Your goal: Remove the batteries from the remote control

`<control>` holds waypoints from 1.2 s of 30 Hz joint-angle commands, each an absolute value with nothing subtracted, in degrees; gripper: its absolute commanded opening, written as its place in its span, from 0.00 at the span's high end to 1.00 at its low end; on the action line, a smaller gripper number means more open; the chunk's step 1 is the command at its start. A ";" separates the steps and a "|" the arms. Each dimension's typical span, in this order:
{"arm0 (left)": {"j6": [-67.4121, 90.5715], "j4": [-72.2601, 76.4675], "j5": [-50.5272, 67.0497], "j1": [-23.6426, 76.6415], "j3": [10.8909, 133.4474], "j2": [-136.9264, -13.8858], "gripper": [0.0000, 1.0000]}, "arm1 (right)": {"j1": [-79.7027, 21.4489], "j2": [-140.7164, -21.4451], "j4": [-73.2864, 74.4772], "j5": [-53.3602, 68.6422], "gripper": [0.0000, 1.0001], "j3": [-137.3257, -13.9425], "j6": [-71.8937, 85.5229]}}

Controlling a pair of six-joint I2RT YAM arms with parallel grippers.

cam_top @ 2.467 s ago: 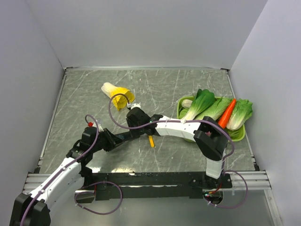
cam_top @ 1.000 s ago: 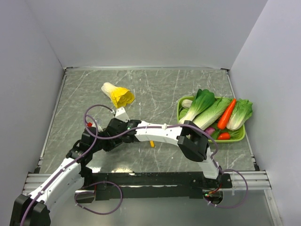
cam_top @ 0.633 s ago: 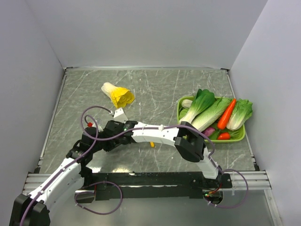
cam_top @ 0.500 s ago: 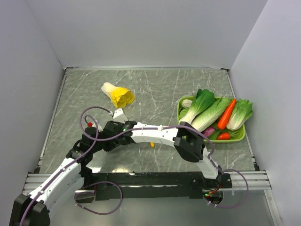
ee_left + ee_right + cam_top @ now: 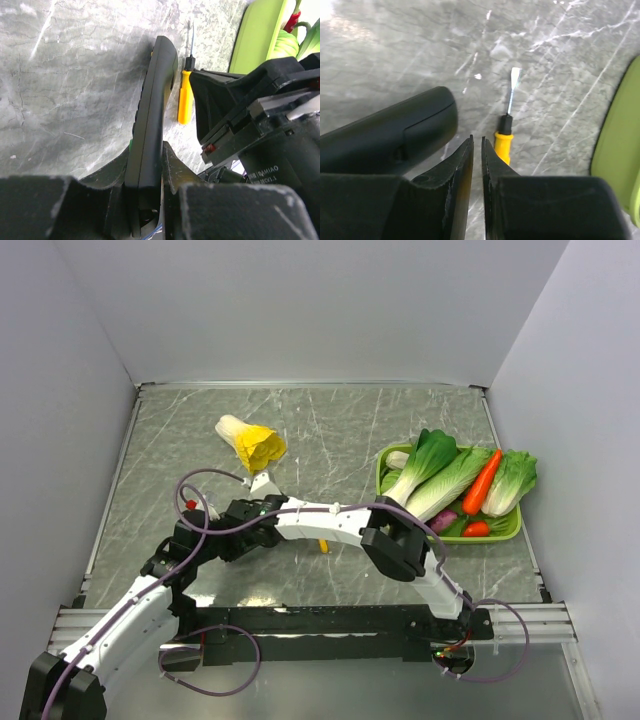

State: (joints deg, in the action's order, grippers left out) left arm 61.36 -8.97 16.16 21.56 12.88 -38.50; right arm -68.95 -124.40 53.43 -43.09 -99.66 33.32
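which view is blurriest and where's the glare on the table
Right wrist is softest: the table is smeared, with blown-out glare top left, and the screwdriver is slightly fuzzy. Left wrist is sharper on the remote control, dark at the bottom. Top external is evenly lit and crisp.

Matte blk plastic remote control (image 5: 150, 125); screwdriver (image 5: 185, 97) glossy yellow handle, metal shaft; table (image 5: 340, 430) smooth, marbled.

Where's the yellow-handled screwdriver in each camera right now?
Top external: screwdriver, a yellow sliver near centre.
Left wrist: screwdriver upper middle, just right of the remote control.
Right wrist: screwdriver at centre, blade pointing up.
Shared landmark: green tray, to its right in every view.
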 commanded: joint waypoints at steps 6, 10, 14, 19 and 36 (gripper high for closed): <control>60.29 -14.15 13.62 21.71 13.10 -39.37 0.99 | -67.60 -117.87 45.80 -39.66 0.78 -94.41 29.80; 59.94 -13.80 14.24 21.71 13.27 -39.99 0.99 | -65.22 -110.67 35.53 -32.29 0.74 -87.03 27.34; 59.85 -13.36 14.50 21.71 13.10 -39.73 0.99 | -62.23 -103.11 27.79 -26.21 0.68 -78.34 27.42; 59.77 -13.01 14.76 21.71 13.01 -39.64 0.99 | -57.57 -97.22 14.97 -13.38 0.68 -69.97 26.98; 59.68 -12.83 15.29 21.71 12.92 -39.55 0.99 | -54.84 -100.55 8.26 1.15 0.57 -67.59 30.23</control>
State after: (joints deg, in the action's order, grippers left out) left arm 61.17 -8.51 16.62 21.58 12.88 -38.79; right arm -54.98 -99.46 10.20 -0.38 -67.16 29.08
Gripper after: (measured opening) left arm 0.223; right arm 0.432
